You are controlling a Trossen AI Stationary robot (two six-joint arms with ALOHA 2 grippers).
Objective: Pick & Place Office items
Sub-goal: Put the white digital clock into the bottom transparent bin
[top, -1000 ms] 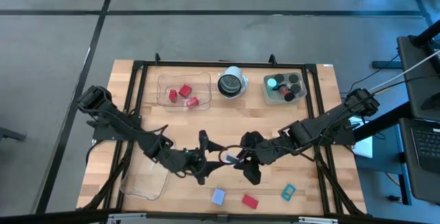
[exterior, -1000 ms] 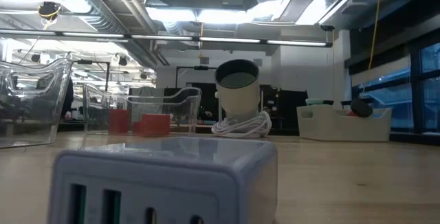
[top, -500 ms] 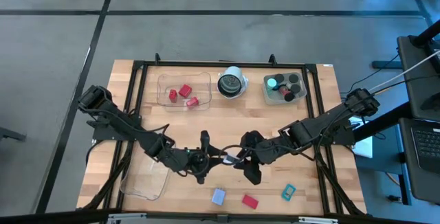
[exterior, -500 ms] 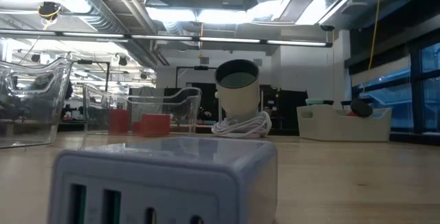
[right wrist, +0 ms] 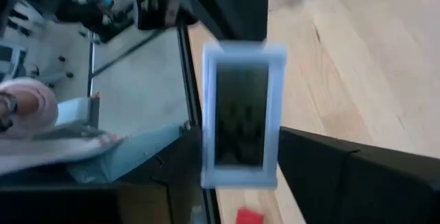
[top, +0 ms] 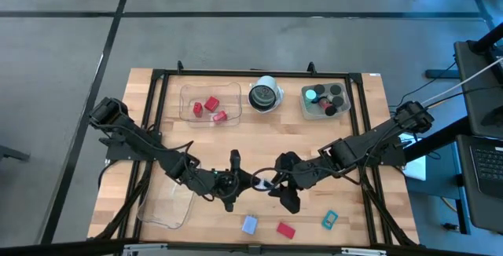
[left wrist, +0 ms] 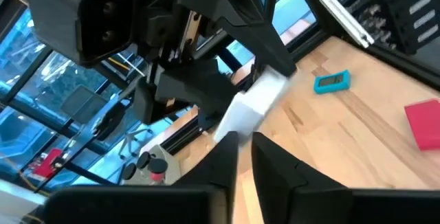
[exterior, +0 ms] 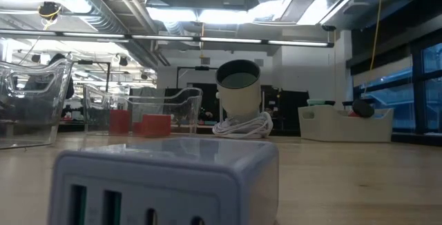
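Observation:
A pale-blue rectangle (top: 258,181) with a dark face (right wrist: 240,114) hangs above the table's near middle, between my two grippers. My left gripper (top: 242,181) comes from the left and is shut on one end of it. My right gripper (top: 272,184) comes from the right and has the other end between its fingers. On the wood near the front edge lie a pale-blue block (top: 249,224), a red block (top: 285,229) and a teal rectangle (top: 328,220). My left gripper pinches the rectangle's nearer end (left wrist: 236,126) between its two fingers (left wrist: 223,157), which lie level and come from the table's left. The rectangle is lifted clear of the table and bridges both grippers. My right gripper has the opposite end (right wrist: 240,165) between its two fingers (right wrist: 309,165), slanting down, from the table's right. Both fingers stand against its long sides.
At the back stand a clear tray (top: 189,99) with red blocks, a round white-rimmed object (top: 265,95) and a tray (top: 310,108) with black cylinders and a teal cap. An empty clear tray (top: 167,207) lies near the front left. Black frame rails (top: 154,115) border the wood.
My left gripper, wide open a second ago, has gone a little toward my right gripper and shut on the rectangle's end. The rectangle has stayed where it was, clear of the table.

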